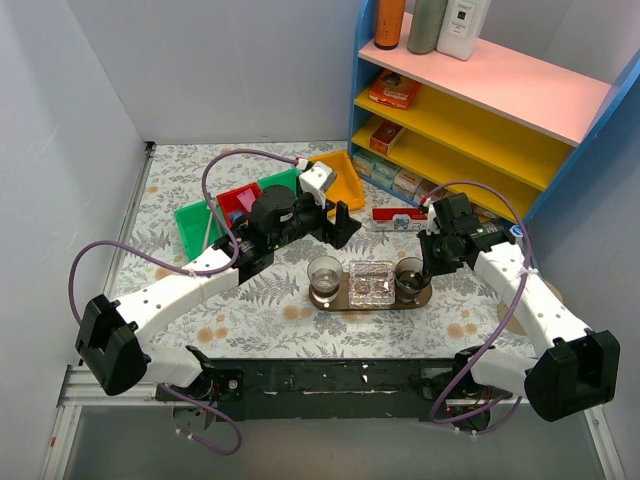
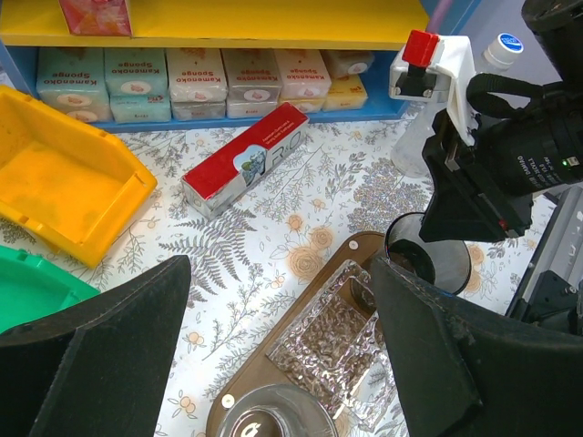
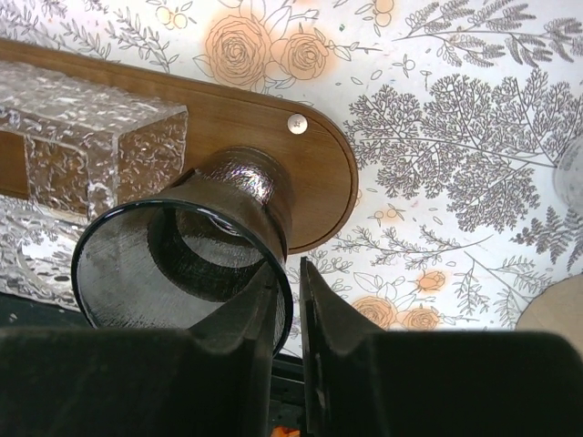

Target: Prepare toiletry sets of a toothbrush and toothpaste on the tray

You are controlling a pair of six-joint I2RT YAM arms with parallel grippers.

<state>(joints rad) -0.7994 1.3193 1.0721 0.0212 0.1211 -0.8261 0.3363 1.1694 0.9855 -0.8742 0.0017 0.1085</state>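
Tray (image 1: 345, 301) lies between both arms from above, no toothpaste on it; the left wrist view has the left gripper (image 2: 281, 273) spread wide and empty over it, while the right wrist view shows the right gripper (image 3: 291, 269) pinching the dark cup (image 3: 182, 246) by its rim, probably to seat it there.

The tray (image 1: 347, 304) holds a clear cup (image 1: 325, 276), glass dish (image 1: 370, 282) and dark cup (image 1: 410, 279).

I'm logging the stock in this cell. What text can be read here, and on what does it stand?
"Kameoko Sponge": on the sponge packets, repeated along the row.
Red box: large letters on its side panel, not clearly readable.
Black body of the right arm: small white print, upside down and too small to read.
White bottle: label too blurred to read.
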